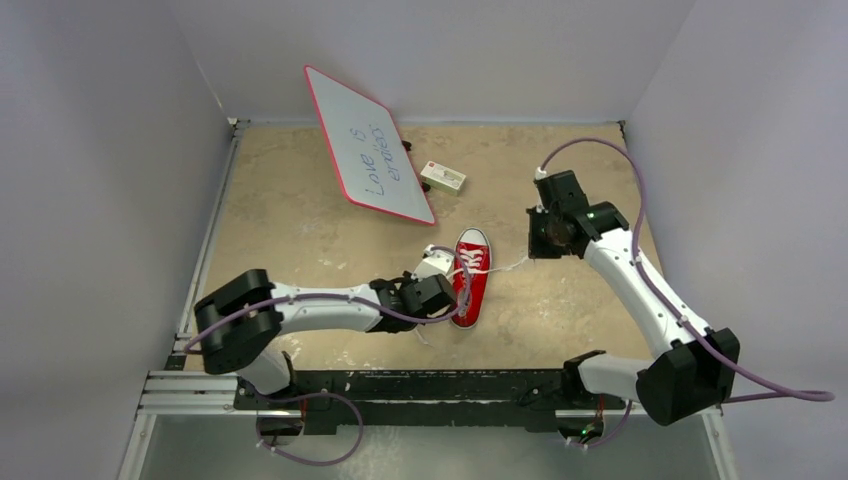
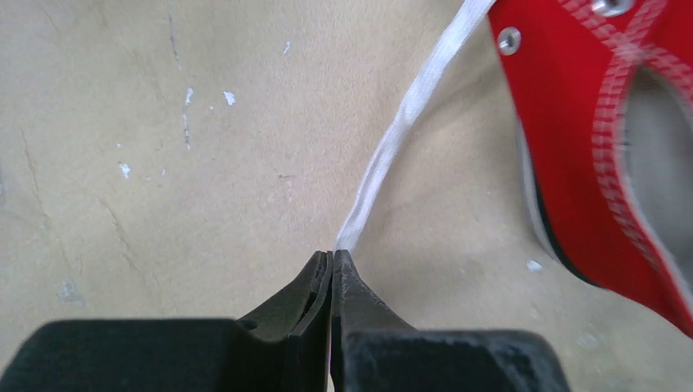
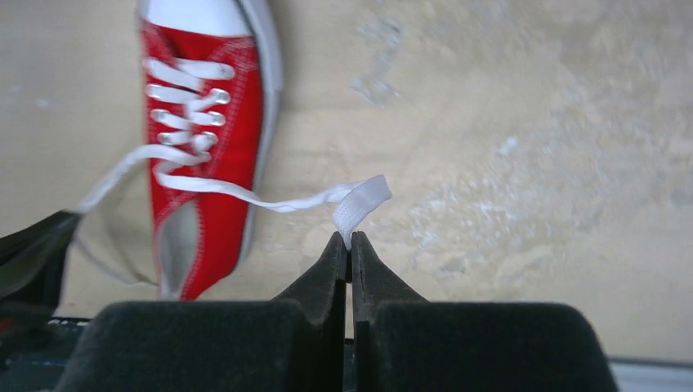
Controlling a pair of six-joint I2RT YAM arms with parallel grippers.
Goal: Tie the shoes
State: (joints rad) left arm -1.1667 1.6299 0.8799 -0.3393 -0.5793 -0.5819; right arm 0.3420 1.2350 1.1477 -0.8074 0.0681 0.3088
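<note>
A small red sneaker (image 1: pixel 471 277) with white toe cap and white laces lies mid-table, toe pointing away. It shows in the left wrist view (image 2: pixel 605 139) and the right wrist view (image 3: pixel 204 155). My left gripper (image 1: pixel 440 297) sits just left of the shoe, shut on one white lace (image 2: pixel 404 122) that runs taut from the eyelets to its tips (image 2: pixel 333 255). My right gripper (image 1: pixel 540 245) is to the shoe's right, shut on the other lace (image 3: pixel 270 196), which stretches from the shoe to its tips (image 3: pixel 350 237) with a folded end.
A red-framed whiteboard (image 1: pixel 366 145) with writing leans at the back. A small white box (image 1: pixel 443 178) lies beside it, behind the shoe. Grey walls enclose the beige table on three sides. A black rail (image 1: pixel 420 385) runs along the near edge.
</note>
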